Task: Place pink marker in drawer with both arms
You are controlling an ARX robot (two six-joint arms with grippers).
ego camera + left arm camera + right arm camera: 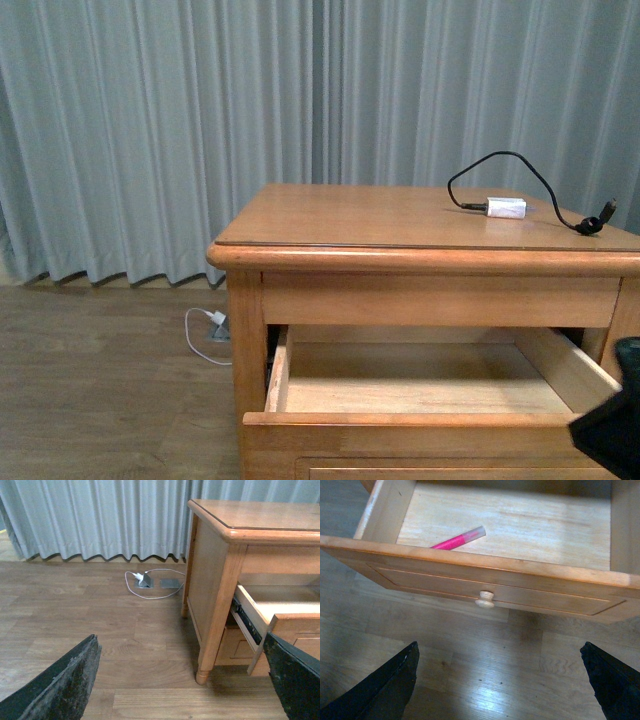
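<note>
Before grey curtains (150, 130), the pink marker (455, 540) lies slantwise inside the open drawer (545, 570), past its knob (484, 599) from the nearer right gripper (498, 649), jaws spread and empty like the left gripper (180, 637)

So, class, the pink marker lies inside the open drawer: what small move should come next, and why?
Probably move the right gripper up to the drawer front near its knob to push it shut: the pink marker already lies inside, the drawer stands open, and that gripper is empty.
</note>
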